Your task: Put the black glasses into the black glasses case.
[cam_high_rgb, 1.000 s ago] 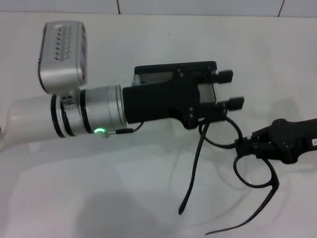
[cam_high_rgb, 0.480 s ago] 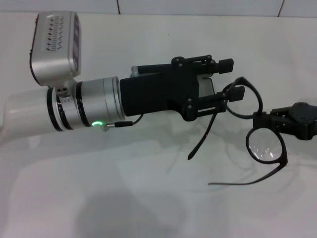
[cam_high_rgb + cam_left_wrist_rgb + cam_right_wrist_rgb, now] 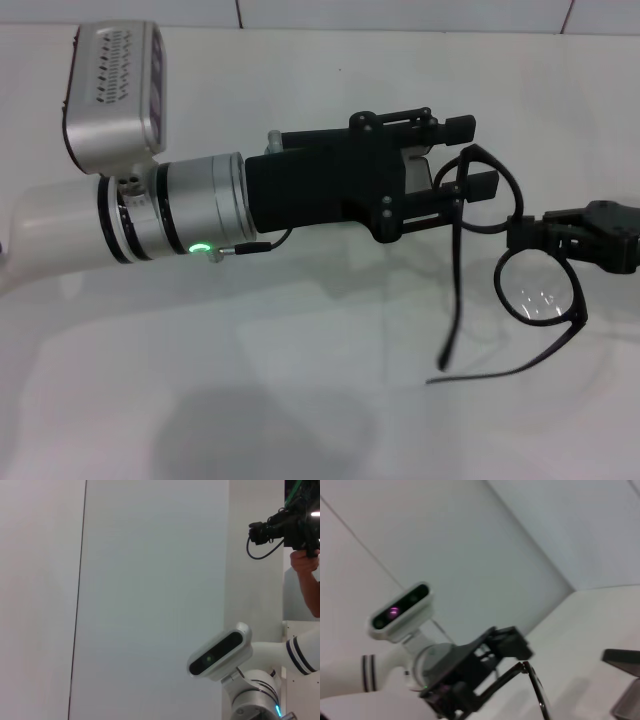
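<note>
1. The black glasses point(image 3: 520, 290) hang in the air at about 4 o'clock from the left gripper point(image 3: 470, 155), frame across, temples drooping toward 6–7 o'clock.
2. The right gripper point(image 3: 527, 235) is clenched on the bridge. The left gripper is part open beside the near rim, not holding it.
3. Half a second earlier one temple slanted; it now hangs steeper.
4. The black glasses case is partly hidden under the left gripper.

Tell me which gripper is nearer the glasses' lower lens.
Right. The right gripper clamps the glasses at the bridge, just above that lens; the left gripper sits farther up, by the other rim.
</note>
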`<action>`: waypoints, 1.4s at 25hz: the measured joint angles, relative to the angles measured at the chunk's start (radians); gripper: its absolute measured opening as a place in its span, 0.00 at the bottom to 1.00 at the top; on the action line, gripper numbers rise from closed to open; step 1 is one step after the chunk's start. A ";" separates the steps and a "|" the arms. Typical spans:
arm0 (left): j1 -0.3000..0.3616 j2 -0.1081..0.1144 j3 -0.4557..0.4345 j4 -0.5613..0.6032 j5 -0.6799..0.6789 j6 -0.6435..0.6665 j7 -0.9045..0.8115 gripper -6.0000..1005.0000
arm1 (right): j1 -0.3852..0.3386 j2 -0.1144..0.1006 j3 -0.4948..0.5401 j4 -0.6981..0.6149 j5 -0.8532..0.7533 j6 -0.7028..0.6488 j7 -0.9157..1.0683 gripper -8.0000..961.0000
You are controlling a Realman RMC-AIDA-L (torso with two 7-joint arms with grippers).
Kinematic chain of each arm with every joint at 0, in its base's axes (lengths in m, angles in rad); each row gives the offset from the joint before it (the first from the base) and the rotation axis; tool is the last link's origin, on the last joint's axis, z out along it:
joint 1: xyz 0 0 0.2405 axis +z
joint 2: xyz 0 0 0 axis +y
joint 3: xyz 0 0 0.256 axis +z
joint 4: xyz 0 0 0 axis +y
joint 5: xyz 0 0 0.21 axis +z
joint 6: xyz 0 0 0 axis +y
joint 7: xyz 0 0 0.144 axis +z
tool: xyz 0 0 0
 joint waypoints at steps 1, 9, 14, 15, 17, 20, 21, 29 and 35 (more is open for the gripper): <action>0.000 -0.001 0.000 0.000 0.000 0.000 0.005 0.58 | 0.004 0.001 -0.002 0.004 0.000 -0.008 0.000 0.08; 0.000 -0.003 0.000 0.000 0.000 0.001 0.018 0.58 | 0.032 -0.002 -0.013 0.048 -0.011 -0.058 0.002 0.08; 0.000 -0.004 0.000 0.000 -0.001 0.001 0.022 0.58 | 0.032 -0.002 -0.031 0.050 -0.014 -0.071 0.009 0.08; 0.000 -0.004 0.000 0.000 -0.002 0.000 0.023 0.58 | 0.032 -0.002 -0.032 0.051 -0.014 -0.076 0.009 0.08; 0.000 -0.004 0.000 0.000 -0.002 0.000 0.028 0.58 | 0.032 -0.003 -0.032 0.052 -0.014 -0.085 0.009 0.08; -0.002 -0.004 0.000 0.000 -0.002 0.007 0.035 0.58 | 0.029 -0.006 -0.024 0.065 -0.007 -0.089 0.010 0.08; -0.003 -0.003 0.000 0.000 -0.003 0.015 0.035 0.58 | 0.028 -0.010 -0.021 0.073 -0.002 -0.088 0.010 0.08; -0.020 0.003 -0.007 0.001 -0.003 0.073 0.030 0.58 | 0.021 -0.029 -0.017 0.103 0.047 -0.069 0.010 0.08; -0.025 0.002 -0.001 -0.001 0.006 0.067 0.035 0.58 | 0.030 -0.024 -0.020 0.103 0.047 -0.085 0.010 0.08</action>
